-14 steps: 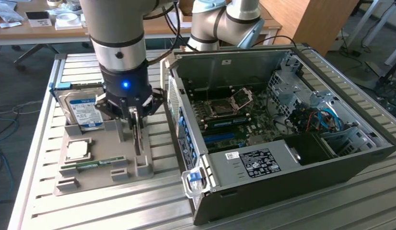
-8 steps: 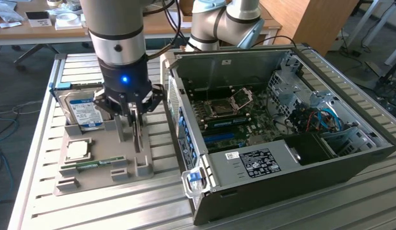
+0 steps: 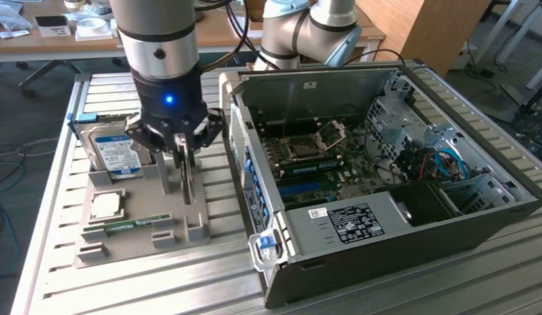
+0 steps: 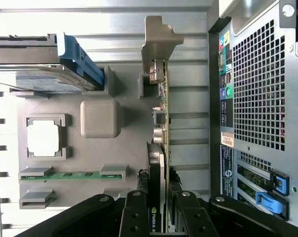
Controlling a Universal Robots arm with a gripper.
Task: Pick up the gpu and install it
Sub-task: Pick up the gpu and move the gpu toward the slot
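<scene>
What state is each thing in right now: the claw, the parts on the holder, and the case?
claw: closed on the gpu.
gpu: upright on edge at its slot in the gray holder.
hard drive: standing on edge in the holder.
CPU: lying flat in its recess.
RAM stick: resting in its two slots.
computer case: on its side, panel off, motherboard exposed.
</scene>
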